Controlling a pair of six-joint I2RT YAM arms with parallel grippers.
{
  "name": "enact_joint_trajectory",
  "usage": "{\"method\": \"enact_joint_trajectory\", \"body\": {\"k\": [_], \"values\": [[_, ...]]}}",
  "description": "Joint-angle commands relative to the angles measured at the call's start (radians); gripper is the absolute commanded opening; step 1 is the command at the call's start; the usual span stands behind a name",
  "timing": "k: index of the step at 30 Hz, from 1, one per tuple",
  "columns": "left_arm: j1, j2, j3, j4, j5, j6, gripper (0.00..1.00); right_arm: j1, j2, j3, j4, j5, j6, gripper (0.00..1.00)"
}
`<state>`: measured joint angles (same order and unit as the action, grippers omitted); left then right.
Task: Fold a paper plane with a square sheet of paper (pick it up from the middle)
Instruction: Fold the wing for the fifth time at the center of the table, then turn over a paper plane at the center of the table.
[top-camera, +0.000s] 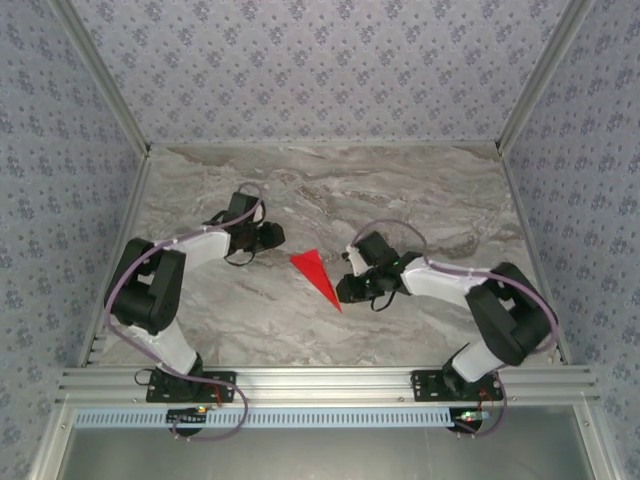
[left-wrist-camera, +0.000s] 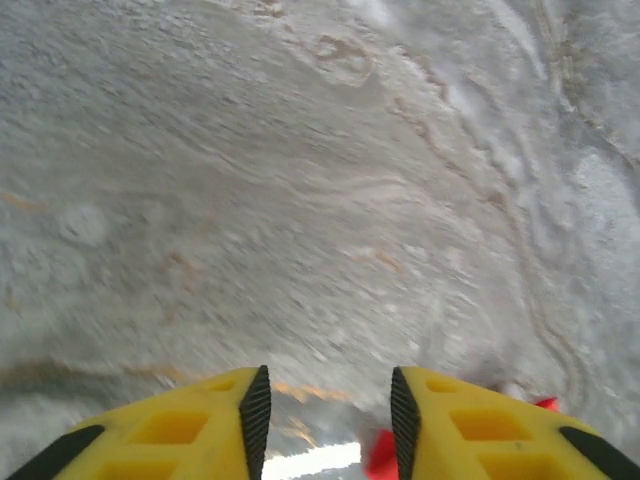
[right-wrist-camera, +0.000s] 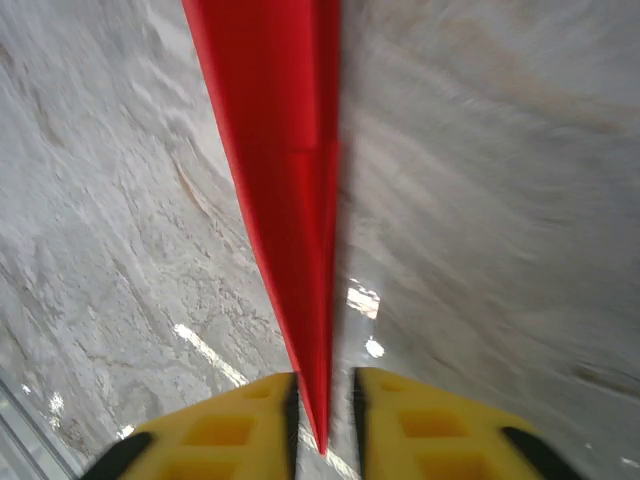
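Right gripper (right-wrist-camera: 323, 385) of mine narrowly parted around plane (right-wrist-camera: 285, 170) tip, left gripper (left-wrist-camera: 328, 390) half-wide over table (left-wrist-camera: 300, 200) near plane.

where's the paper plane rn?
The paper plane lies on the table between the left hand and right hand, nearer the right; the right wrist view has its tip between that hand's open fingers.

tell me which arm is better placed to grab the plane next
Probably right: the plane has its tip between the fingers of the right gripper; the left gripper faces mostly table, with red just at its side.
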<state>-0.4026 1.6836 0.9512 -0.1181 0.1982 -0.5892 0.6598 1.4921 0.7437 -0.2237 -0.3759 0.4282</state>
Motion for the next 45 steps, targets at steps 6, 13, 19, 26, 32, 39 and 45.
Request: {"method": "enact_joint_trajectory", "body": {"k": [6, 13, 19, 26, 32, 39, 45], "values": [[-0.257, -0.100, 0.130, -0.380, -0.331, -0.172, 0.73, -0.189, -0.189, 0.013, -0.110, 0.163, 0.007, 0.65], [-0.424, -0.014, 0.246, -0.523, -0.415, -0.406, 0.87, -0.277, -0.196, -0.080, -0.011, 0.201, 0.028, 0.93], [-0.476, 0.113, 0.326, -0.531, -0.382, -0.524, 0.87, -0.313, -0.201, -0.134, 0.022, 0.219, 0.048, 0.94], [-0.483, 0.195, 0.380, -0.603, -0.384, -0.591, 0.72, -0.321, -0.193, -0.138, 0.021, 0.227, 0.052, 0.93], [-0.498, 0.161, 0.333, -0.586, -0.411, -0.655, 0.59, -0.321, -0.166, -0.130, 0.021, 0.214, 0.056, 0.92], [-0.499, 0.141, 0.291, -0.566, -0.435, -0.700, 0.37, -0.323, -0.145, -0.125, 0.025, 0.199, 0.056, 0.91], [-0.499, 0.134, 0.298, -0.533, -0.453, -0.677, 0.09, -0.322, -0.141, -0.125, 0.027, 0.195, 0.054, 0.91]]}}
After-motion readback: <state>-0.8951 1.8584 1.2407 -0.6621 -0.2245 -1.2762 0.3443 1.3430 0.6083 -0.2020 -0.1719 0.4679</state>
